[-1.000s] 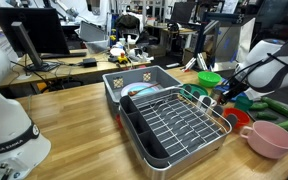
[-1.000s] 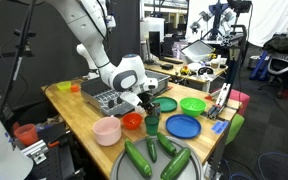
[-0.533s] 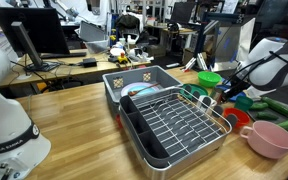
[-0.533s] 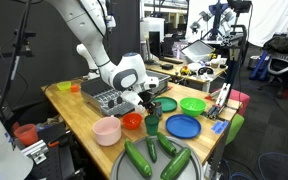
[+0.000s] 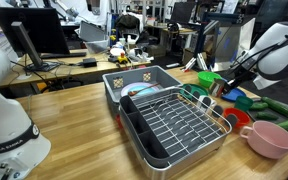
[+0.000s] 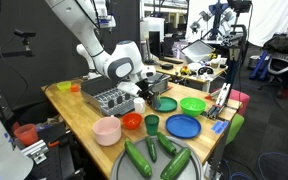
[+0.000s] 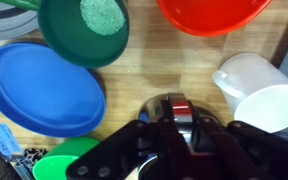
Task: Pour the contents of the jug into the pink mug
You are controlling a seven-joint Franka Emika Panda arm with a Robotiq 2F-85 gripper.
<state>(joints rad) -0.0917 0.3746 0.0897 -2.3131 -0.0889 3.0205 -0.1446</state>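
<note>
Wire dish rack [image 5: 179,125] on wooden table [image 5: 74,112], pink mug [image 5: 271,139] at right, red bowl [image 5: 235,118] beside it, arm [image 5: 279,50] above

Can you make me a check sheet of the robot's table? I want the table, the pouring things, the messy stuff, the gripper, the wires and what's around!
Surface: wooden table, crowded on the robot's side.
Job's things: pink mug upright near the table edge; white jug upright beside the gripper.
Clutter: dish rack, red bowl, green cup, blue plate, green bowl, cucumbers.
Gripper: gripper hovers above the dishes; nearly shut, holding an object.
Cables: dark cables near the monitor.
Surroundings: lab desks, office chair.
</note>
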